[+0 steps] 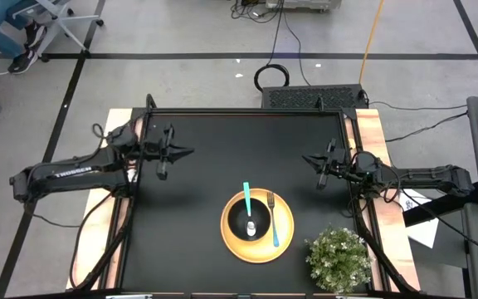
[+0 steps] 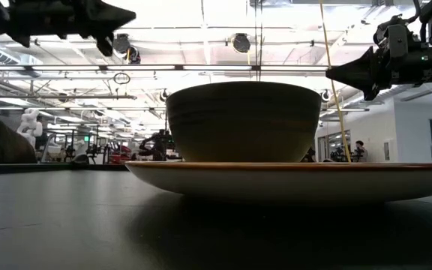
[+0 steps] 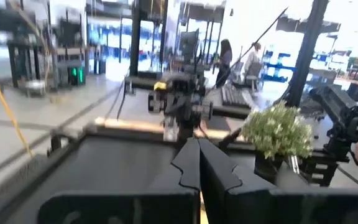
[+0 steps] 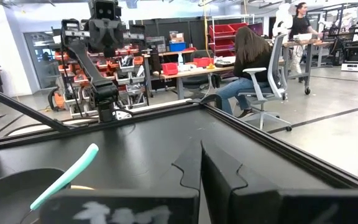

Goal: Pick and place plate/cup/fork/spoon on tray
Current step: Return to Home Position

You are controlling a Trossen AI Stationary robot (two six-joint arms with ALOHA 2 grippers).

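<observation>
The tray, a flat round yellow dish, lies on the black tabletop. It carries the dark cup, the teal spoon propped inside it, and the fork just beside. It looks rigid and glossy, best pinched at the rim; the cutlery seems light and slippery. The left gripper and right gripper hover at opposite sides, fingers pressed together.

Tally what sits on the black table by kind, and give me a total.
Tray: 1
Cup: 1, on the tray
Spoon: 1, head in the cup
Fork: 1, on the tray beside the cup
Potted plant: 1
Total: 5
Apart from these, shut and empty: left pincer, right pincer.
</observation>
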